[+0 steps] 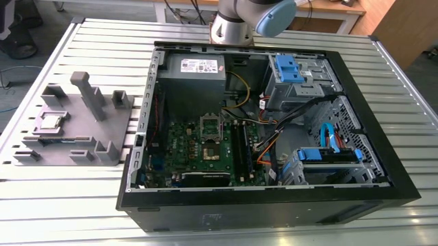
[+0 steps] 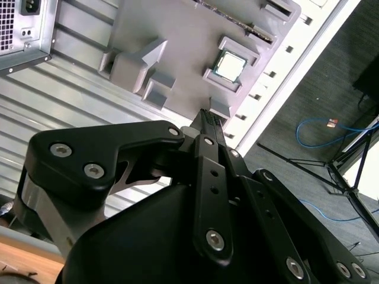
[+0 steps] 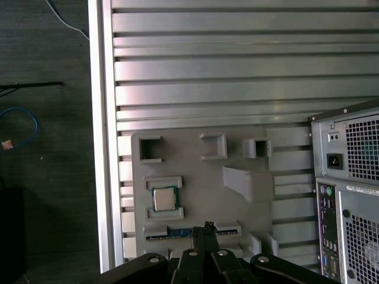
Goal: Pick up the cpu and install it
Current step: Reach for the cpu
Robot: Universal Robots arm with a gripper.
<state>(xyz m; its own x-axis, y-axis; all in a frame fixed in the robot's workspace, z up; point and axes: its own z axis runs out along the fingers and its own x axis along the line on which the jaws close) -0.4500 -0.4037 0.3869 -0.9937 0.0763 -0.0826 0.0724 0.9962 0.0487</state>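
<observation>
The cpu (image 1: pixel 51 122) is a small silvery square lying flat in a raised nest on the grey fixture plate (image 1: pixel 102 128), at the exterior view's left, outside the computer case. Both wrist views look down on it from well above: the cpu (image 3: pixel 164 199) (image 2: pixel 230 65) sits apart from my gripper (image 3: pixel 205 226) (image 2: pixel 207 115). The black fingers meet at their tips with nothing between them. Inside the open case lies the green motherboard (image 1: pixel 184 148) with its dark square socket frame (image 1: pixel 209 128).
The black computer case (image 1: pixel 383 154) fills the middle of the slatted metal table (image 1: pixel 102 46). The fixture plate carries a tall post (image 1: pixel 83 89), several small blocks and a memory stick (image 3: pixel 177 232). Blue drive brackets (image 1: pixel 287 69) and cables sit in the case. The arm's base (image 1: pixel 236 23) stands behind it.
</observation>
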